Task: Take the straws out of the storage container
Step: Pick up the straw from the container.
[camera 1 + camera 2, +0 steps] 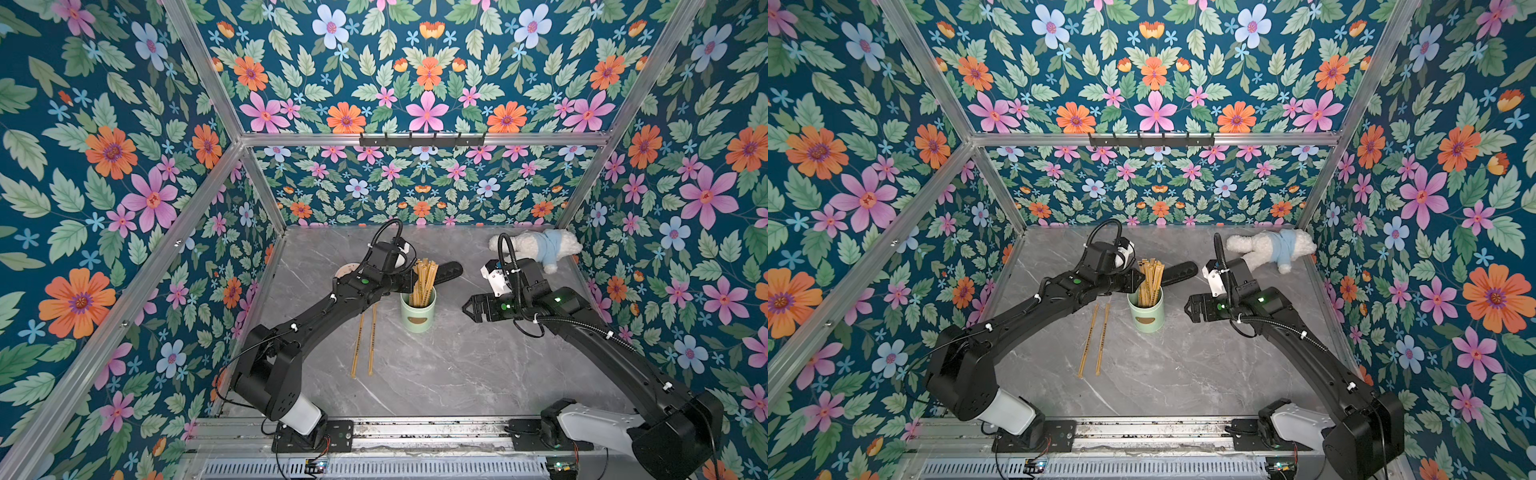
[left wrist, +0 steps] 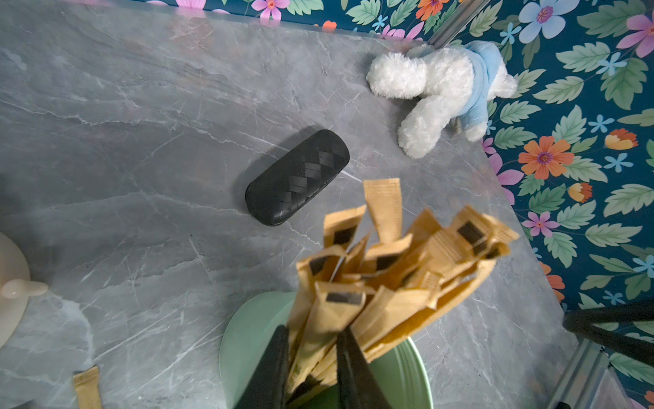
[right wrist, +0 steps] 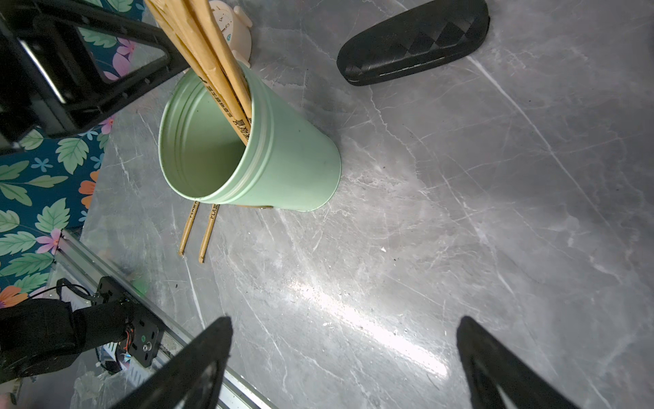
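Note:
The mint-green storage container (image 1: 417,309) (image 1: 1145,311) stands upright mid-table, with a bundle of tan paper-wrapped straws (image 1: 424,278) (image 1: 1150,279) sticking out of it. My left gripper (image 1: 410,283) (image 2: 311,331) reaches in from the left above the rim, and in the left wrist view its jaws are pinched on a few straws (image 2: 389,276). Two more straws (image 1: 363,345) (image 3: 198,230) lie flat on the table to the container's left. My right gripper (image 1: 467,309) (image 3: 345,318) hovers to the right of the container (image 3: 283,159), open and empty.
A black woven glasses case (image 1: 449,270) (image 2: 297,177) lies just behind the container. A white plush toy in blue (image 1: 536,247) sits at the back right corner. A round pinkish clock (image 1: 345,270) stands behind my left arm. Floral walls enclose three sides.

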### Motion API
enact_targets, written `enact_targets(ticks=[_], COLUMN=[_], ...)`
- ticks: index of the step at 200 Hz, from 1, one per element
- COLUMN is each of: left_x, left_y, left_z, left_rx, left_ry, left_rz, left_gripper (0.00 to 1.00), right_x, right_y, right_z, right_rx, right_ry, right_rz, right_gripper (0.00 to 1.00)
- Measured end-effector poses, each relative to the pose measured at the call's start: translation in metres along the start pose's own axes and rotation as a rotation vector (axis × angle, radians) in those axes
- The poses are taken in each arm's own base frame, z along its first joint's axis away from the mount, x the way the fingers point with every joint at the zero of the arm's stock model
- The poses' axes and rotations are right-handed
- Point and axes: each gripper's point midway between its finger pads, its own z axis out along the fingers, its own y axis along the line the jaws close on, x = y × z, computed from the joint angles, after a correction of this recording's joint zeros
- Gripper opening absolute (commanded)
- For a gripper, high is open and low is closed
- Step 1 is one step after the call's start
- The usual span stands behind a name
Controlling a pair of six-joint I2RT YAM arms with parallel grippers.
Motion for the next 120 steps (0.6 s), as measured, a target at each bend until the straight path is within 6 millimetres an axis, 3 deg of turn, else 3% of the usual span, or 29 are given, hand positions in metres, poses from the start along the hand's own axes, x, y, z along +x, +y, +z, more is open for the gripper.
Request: enact_targets(ticks=[120], left_x=[-0.0042], left_y=[-0.0014], left_z=[-0.0069], left_rx=[-0.003], left_ry=[-0.016], left_rz=[0.018], left_gripper=[0.12], right_x=[0.0002], right_y=[-0.0003], right_z=[0.0005], right_rx=[0.001], right_ry=[0.002], right_rz=[0.0], right_gripper=[0.99])
